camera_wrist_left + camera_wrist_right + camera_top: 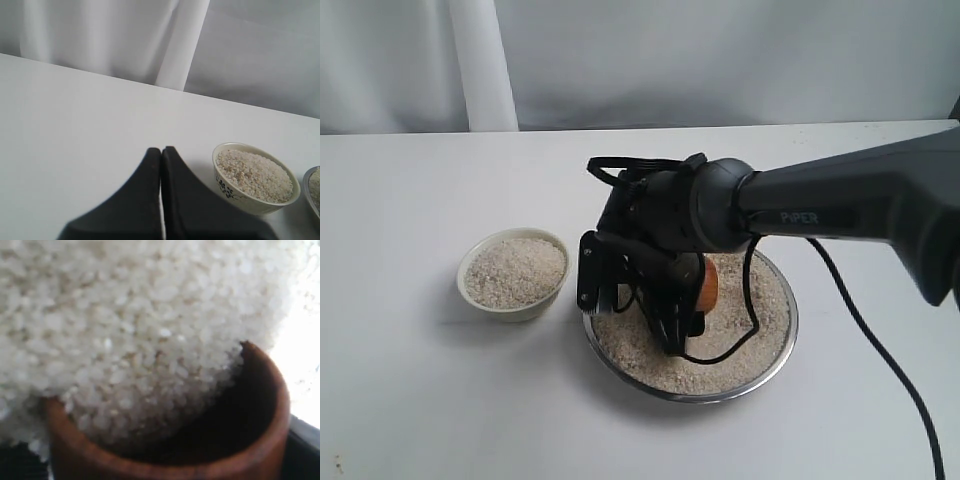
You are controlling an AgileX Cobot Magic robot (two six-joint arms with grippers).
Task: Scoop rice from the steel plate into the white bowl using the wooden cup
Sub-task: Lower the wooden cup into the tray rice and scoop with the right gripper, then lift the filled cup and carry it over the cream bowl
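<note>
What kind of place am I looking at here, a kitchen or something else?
Probably a robotics test bench, not a kitchen: a plain white table, a pale curtain behind it, and a robot arm dipping a wooden cup into rice on a steel plate.

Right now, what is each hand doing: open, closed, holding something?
Left hand: closed, empty.
Right hand: closed on the wooden cup, its mouth pushed into the rice on the steel plate.

White table: white bowl at L, steel plate just beside at R, not touching.
</note>
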